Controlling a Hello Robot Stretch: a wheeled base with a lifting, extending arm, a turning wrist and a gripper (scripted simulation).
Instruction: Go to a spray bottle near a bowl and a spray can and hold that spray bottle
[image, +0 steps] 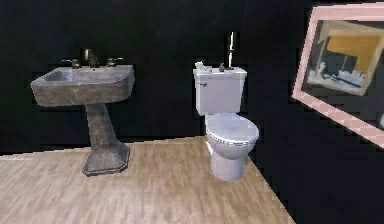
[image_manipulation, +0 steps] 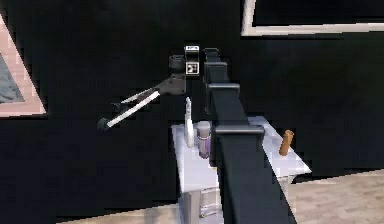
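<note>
Forward view: a grey pedestal sink (image: 82, 88) on the left, a white toilet (image: 225, 125) to its right and a framed mirror (image: 345, 65) on the right wall. The arm side view adds a white counter (image_manipulation: 262, 130), where a slim white bottle (image_manipulation: 188, 118) stands beside a small can (image_manipulation: 204, 135). The claw (image_manipulation: 108, 121) hangs up to the left against black wall, holding nothing; its fingers are spread apart.

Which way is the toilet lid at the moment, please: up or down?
Down. In the forward view the toilet lid lies flat, and the front of the tank behind it is uncovered.
</note>
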